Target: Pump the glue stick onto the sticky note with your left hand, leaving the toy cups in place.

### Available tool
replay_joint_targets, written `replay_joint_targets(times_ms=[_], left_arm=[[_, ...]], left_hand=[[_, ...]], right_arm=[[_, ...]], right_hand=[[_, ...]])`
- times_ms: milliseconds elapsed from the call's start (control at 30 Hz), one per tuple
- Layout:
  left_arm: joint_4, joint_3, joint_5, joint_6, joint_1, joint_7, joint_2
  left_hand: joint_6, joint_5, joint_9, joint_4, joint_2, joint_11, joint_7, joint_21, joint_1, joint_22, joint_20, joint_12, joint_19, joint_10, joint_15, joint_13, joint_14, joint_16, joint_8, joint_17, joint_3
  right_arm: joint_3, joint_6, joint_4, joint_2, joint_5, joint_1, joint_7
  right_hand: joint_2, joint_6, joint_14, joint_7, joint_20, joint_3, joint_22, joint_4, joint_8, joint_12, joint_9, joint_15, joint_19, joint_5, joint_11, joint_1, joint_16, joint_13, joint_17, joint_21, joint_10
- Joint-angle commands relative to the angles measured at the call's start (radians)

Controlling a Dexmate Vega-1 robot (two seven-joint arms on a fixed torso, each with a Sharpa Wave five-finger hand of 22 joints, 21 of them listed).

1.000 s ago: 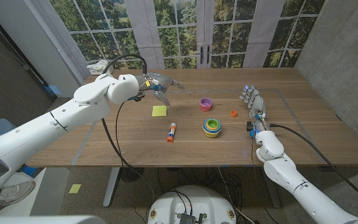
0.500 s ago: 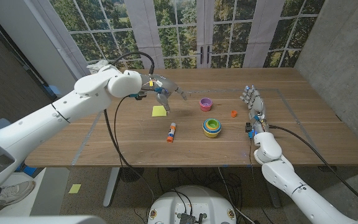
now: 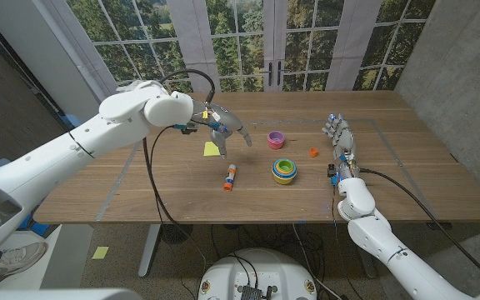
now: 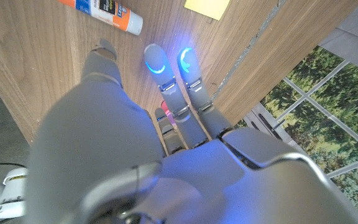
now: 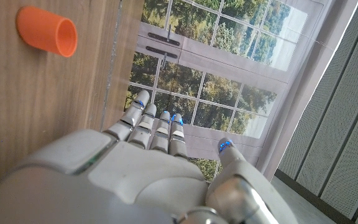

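Head view: your left hand [image 3: 226,130] hangs over the table [image 3: 407,179] with fingers spread and holding nothing, above the yellow sticky note [image 3: 212,149]; the glue stick [image 3: 229,176] lies flat on the table, on the robot's side of the note and apart from it; the pink cup [image 3: 275,139] and the stacked cups [image 3: 284,170] stand to the right of the glue stick; a sweep toward that side risks knocking them. Your right hand [image 3: 339,140] waits open beyond the cups, near the small orange cup [image 3: 313,152].

Left wrist view: the fingertips [image 4: 157,60] point at bare wood between glue stick [image 4: 102,10] and note [image 4: 207,7]; a lying stick will likely roll if nudged sideways, so close on it squarely.

Right wrist view: the right hand [image 5: 154,155] is empty, fingers extended; the orange cup [image 5: 46,30] stands near it; keep that arm parked.
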Motion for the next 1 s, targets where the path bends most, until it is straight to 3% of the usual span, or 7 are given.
replay_joint_targets(times_ms=[33,500,800,1000], left_arm=[[-0.005,0.004,0.022,-0.157,-0.015,-0.049,0.007],[-0.059,-0.034,0.191,-0.330,0.041,0.025,0.044],[-0.032,-0.059,0.283,-0.423,0.070,0.112,0.050],[0.007,-0.077,0.353,-0.497,0.092,0.237,0.063]], left_hand=[[0.033,-0.008,0.005,0.000,0.005,0.000,0.000,0.021,0.018,-0.012,-0.138,0.002,-0.004,0.012,-0.033,0.001,0.002,0.014,0.006,0.000,-0.012],[0.056,-0.010,0.003,0.006,0.015,0.000,0.000,0.056,0.029,-0.037,-0.136,-0.001,-0.023,0.023,-0.034,0.001,-0.007,0.021,-0.005,0.005,-0.029],[0.074,0.003,0.003,0.015,0.017,0.000,0.001,0.072,0.024,-0.039,-0.135,0.000,-0.041,0.030,-0.034,0.001,-0.020,0.016,-0.005,0.029,-0.044],[0.112,0.015,0.003,0.023,0.027,-0.001,0.003,0.085,0.024,-0.051,-0.135,0.007,-0.040,0.062,-0.034,0.002,-0.017,0.010,0.003,0.036,-0.053]], right_arm=[[0.000,0.025,0.007,0.020,-0.015,-0.013,-0.019],[-0.002,0.037,0.014,0.032,-0.024,-0.012,-0.022],[-0.004,0.045,0.027,0.033,-0.023,-0.002,-0.008],[-0.007,0.043,0.043,0.033,-0.015,0.012,0.007]], right_hand=[[0.002,0.001,0.015,0.004,-0.002,-0.003,0.004,-0.001,0.003,0.005,0.004,0.001,0.004,0.000,0.005,-0.001,0.007,0.001,0.001,-0.003,0.007],[0.001,0.004,0.022,0.006,-0.002,-0.005,0.005,-0.001,0.004,0.006,0.004,0.004,0.008,0.000,0.007,-0.006,0.008,-0.002,-0.003,-0.012,0.013],[-0.001,0.006,0.029,0.008,-0.003,-0.008,0.005,-0.002,0.005,0.009,0.004,0.005,0.010,0.000,0.009,-0.009,0.011,-0.004,-0.004,-0.017,0.021],[-0.001,0.007,0.031,0.008,-0.003,-0.009,0.005,-0.003,0.005,0.010,0.004,0.007,0.011,0.000,0.012,-0.010,0.012,-0.005,-0.005,-0.021,0.024]])
